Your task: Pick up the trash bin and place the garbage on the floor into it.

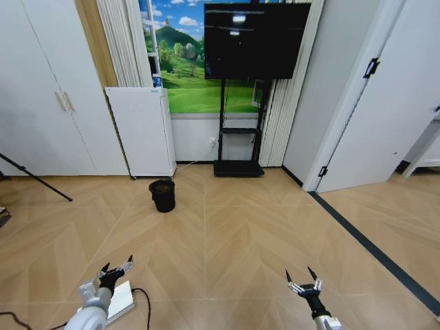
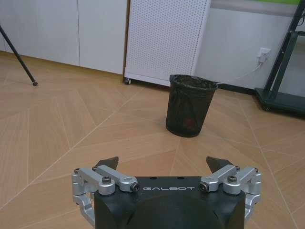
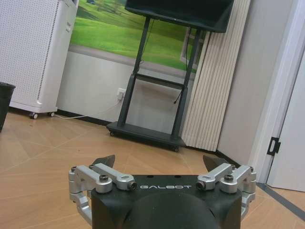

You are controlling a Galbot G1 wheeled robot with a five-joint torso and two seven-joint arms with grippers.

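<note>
Wood floor [image 1: 227, 234]; trash bin [image 1: 162, 195] near far wall, well apart from left end effector [image 1: 117, 269] and right end effector [image 1: 304, 282], both spread empty; thin liner could slip when gripped.

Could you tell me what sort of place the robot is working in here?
Probably an office or demo room: a black screen on a wheeled stand, white cupboard doors, herringbone wood floor, and a small trash bin.

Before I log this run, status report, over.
Left gripper and right gripper open, empty, low. Trash bin upright ahead by white unit. Floor between looks bare.
</note>
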